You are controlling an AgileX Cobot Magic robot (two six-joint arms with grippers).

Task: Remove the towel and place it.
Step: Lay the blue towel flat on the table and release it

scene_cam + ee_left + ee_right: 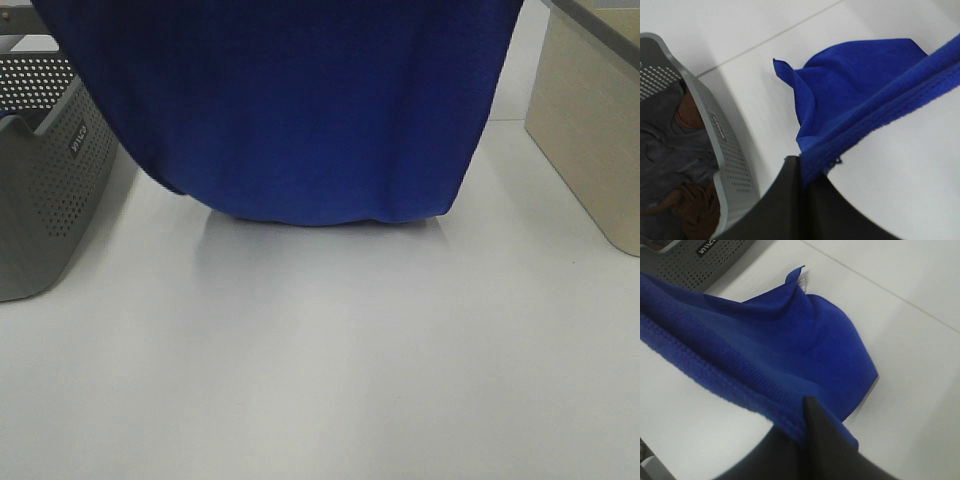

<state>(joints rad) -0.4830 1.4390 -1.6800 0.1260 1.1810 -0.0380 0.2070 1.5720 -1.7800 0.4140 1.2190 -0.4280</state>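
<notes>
Exterior high: towel (pixel 300 110) hangs just right of grey basket (pixel 45 190), long axis stretched between left jaws and right jaws, each pinching its top hem, bottom fold touching tabletop (pixel 320 380).

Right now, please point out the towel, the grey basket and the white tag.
towel (pixel 300 110), exterior high view, middle of the cloth.
grey basket (pixel 45 200), exterior high view, perforated side wall.
white tag (pixel 804 281), right wrist view, tag's middle.
</notes>
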